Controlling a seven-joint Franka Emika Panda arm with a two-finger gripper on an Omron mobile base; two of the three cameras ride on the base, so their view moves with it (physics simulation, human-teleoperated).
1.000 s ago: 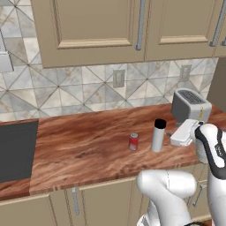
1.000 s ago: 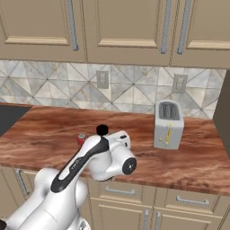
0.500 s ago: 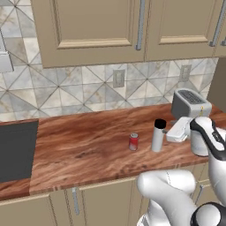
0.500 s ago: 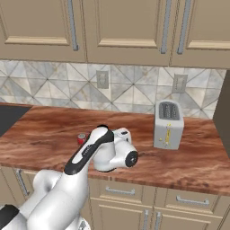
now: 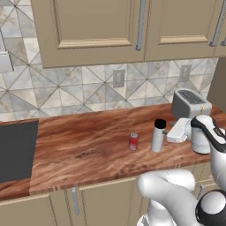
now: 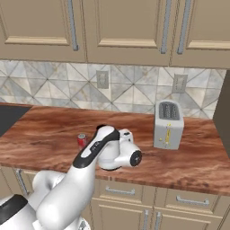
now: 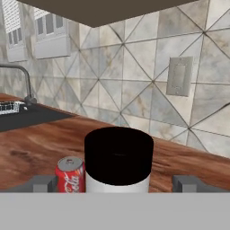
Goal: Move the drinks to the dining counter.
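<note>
Two drinks stand before us on the wood counter (image 5: pixel 88 150): a tall pale-grey cylinder (image 5: pixel 157 137) with a black cap (image 7: pixel 118 155), and a short red can (image 5: pixel 133 141) at its 9 o'clock. Our gripper (image 7: pixel 118 183) is spread wide, fingers (image 7: pixel 44 183) flanking the cylinder. We judge it rigid, smooth, tippable; best grasped mid-body, below the cap.

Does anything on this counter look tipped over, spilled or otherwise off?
Nothing stands out. The red can and the grey cylinder with the black cap both stand upright on the wood counter, and the toaster sits square by the wall.
</note>
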